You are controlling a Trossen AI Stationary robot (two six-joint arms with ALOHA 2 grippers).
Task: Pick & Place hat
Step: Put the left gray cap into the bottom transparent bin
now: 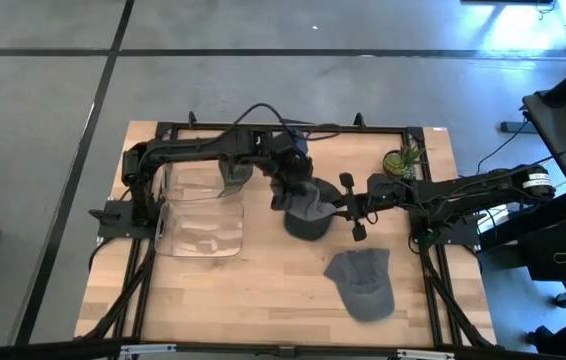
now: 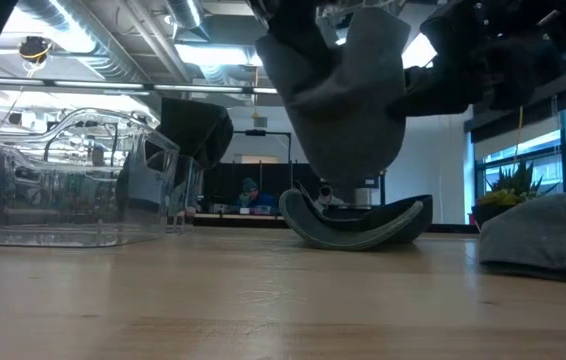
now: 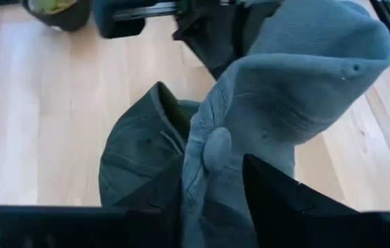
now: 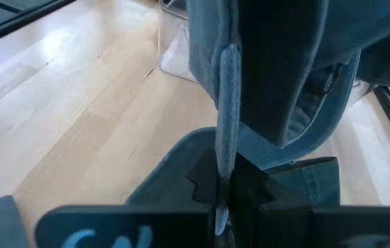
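Both hands meet over the middle of the table (image 1: pixel 263 300), the right gripping a grey hat (image 1: pixel 308 215) and the left closing on it. The left hand (image 1: pixel 285 195) comes in from the far left and is closing on the crown fabric; in its wrist view the dark fingers (image 3: pixel 278 193) are still apart around a fold of cloth. The right hand (image 1: pixel 348 208) reaches in from the right, and its wrist view shows its fingers (image 4: pixel 240 182) shut on a thin edge of the hat, likely the rim.

The hat hangs between them, lifted. In the low view most of it dangles clear of the table, while a curved dark piece (image 2: pixel 358 222) below it, probably a brim, rests on the wood. Whether that piece belongs to the held hat I cannot tell.

A clear plastic bin (image 1: pixel 201 215) sits to the left, with a dark hat (image 1: pixel 235 172) draped at its far right corner. The bin lies left of the held hat, nearer the left arm. A second grey cap (image 1: pixel 363 283) lies on the near right of the table, well apart from both hands.
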